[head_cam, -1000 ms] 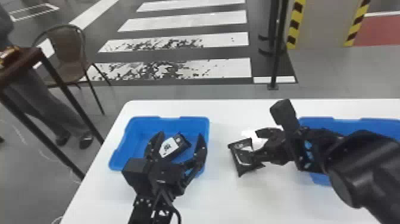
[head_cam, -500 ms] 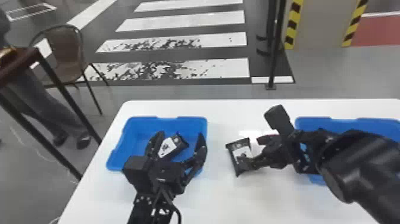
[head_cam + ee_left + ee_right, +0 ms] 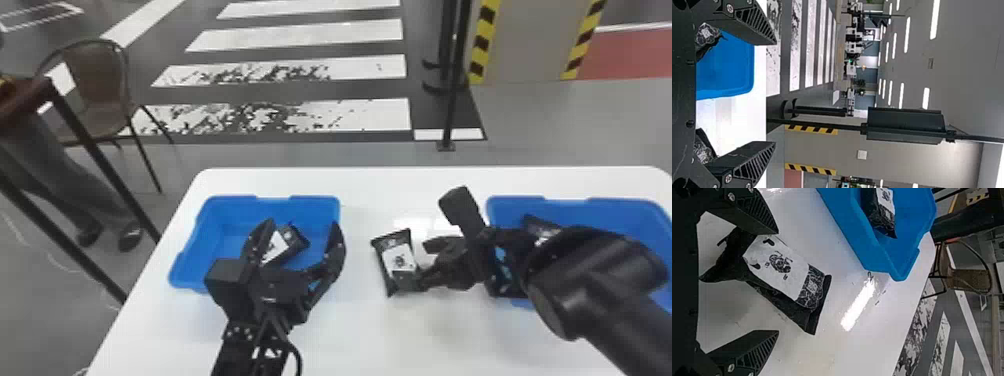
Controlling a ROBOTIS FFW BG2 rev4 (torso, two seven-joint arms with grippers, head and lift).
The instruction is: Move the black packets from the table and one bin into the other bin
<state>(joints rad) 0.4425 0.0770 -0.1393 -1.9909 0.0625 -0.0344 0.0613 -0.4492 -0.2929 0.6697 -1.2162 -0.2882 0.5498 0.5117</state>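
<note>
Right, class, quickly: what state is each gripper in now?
Left gripper: open, holding nothing.
Right gripper: open, not closed on the black packet by its fingers.

We are seeing a white surface [image 3: 380, 330] with a plain blue left bin [image 3: 192, 250] toward its left edge and an equally blue right bin [image 3: 595, 206] toward its right edge. Between them, we are noting a black middle packet [image 3: 399, 260] with white label, black drawing and marbled grey-black band. The left-bin packet [image 3: 287, 245] and right-bin packet [image 3: 537, 227] are pairing black with white. The left hand [image 3: 302, 224] and right hand [image 3: 424, 265] are showing black. Beyond the far edge, white stripes [image 3: 300, 35] are crossing dark grey floor [image 3: 350, 91], and yellow-and-black diagonals [image 3: 482, 45] are edging a greyish panel [image 3: 525, 40].
</note>
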